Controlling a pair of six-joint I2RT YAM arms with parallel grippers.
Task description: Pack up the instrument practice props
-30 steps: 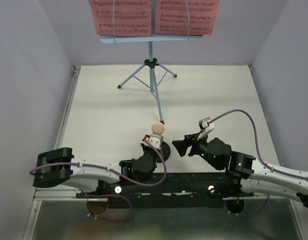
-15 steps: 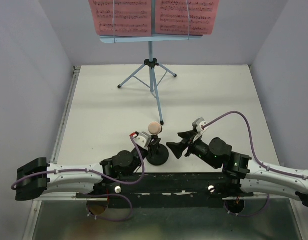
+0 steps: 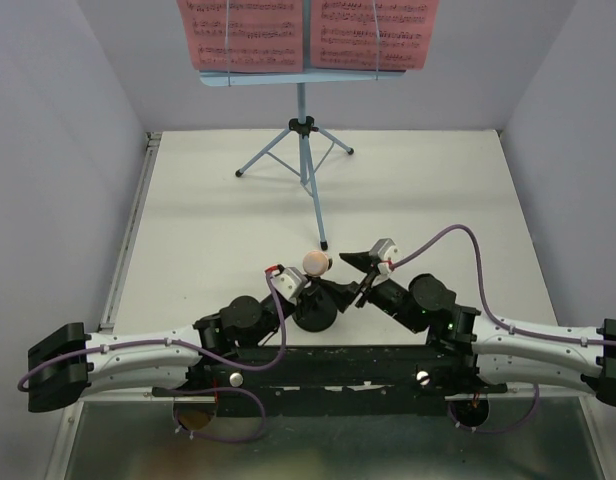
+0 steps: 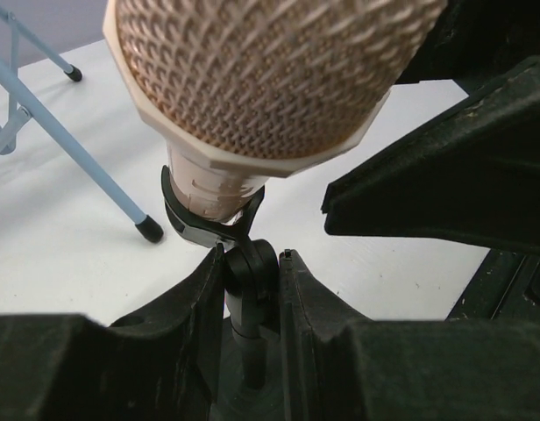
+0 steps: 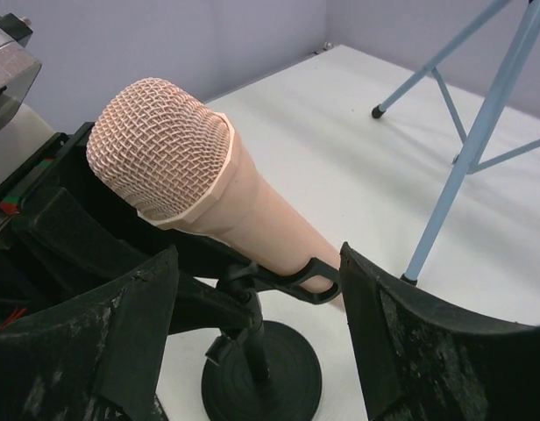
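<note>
Now, top view: left claw (image 3: 306, 292) is clamping the post of the mic stand (image 3: 316, 315), likely steadying it, at 6 o'clock from the music stand (image 3: 302, 128).
Left wrist: toy microphone (image 4: 270, 79) is sitting clipped, head up.
Right wrist: right claw (image 5: 257, 285) is gaping astride the toy microphone, probably readying a pull; its long axis is slanting, head toward 10 o'clock.

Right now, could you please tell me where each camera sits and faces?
Top external: above and behind the arm bases, looking down at table and music stand; both arms show.
Left wrist: on the left arm, facing the microphone close up; left hand shut on the mic stand.
Right wrist: on the right arm, facing the microphone side-on; open right hand flanks it.
Shared: both wrist views show microphone and mic stand.
</note>
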